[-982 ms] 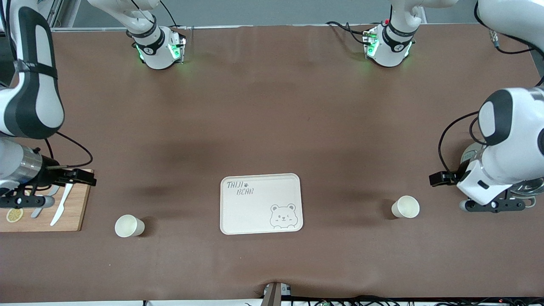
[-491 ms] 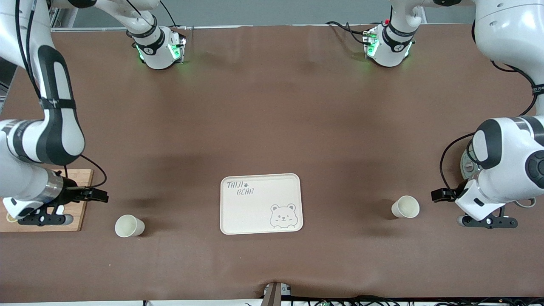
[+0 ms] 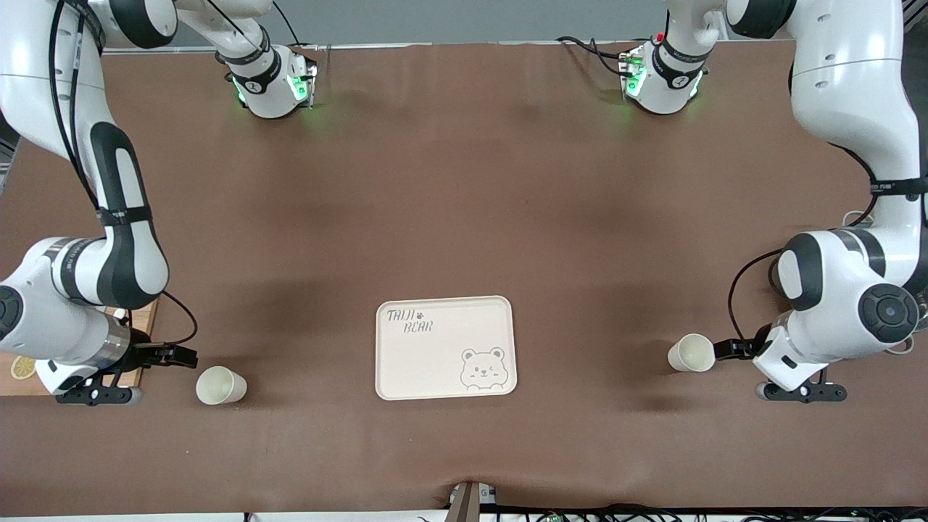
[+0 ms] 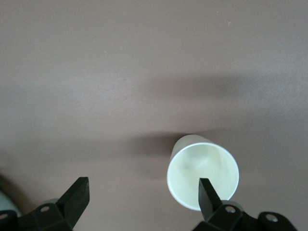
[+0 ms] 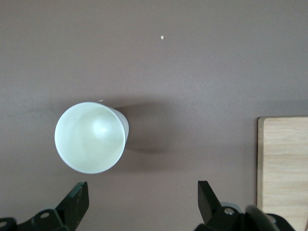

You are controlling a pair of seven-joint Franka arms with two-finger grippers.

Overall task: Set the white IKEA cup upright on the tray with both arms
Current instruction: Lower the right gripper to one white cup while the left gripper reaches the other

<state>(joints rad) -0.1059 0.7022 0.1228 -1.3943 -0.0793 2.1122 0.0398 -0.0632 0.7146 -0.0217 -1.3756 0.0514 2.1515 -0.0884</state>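
Observation:
Two white cups stand upright on the brown table, on either side of the cream tray with the bear print. One cup is toward the right arm's end; it also shows in the right wrist view. The other cup is toward the left arm's end; it also shows in the left wrist view. My right gripper is open and empty, just beside its cup. My left gripper is open and empty at its cup's rim, with one finger overlapping the rim in view.
A wooden cutting board lies under the right arm at that end of the table, with a lemon slice on it. A round metal object is mostly hidden under the left arm.
Both arms have swung down toward the front camera and inward. The right gripper left the cutting board for its cup; the left gripper closed in on its cup. Cups and tray have not moved.

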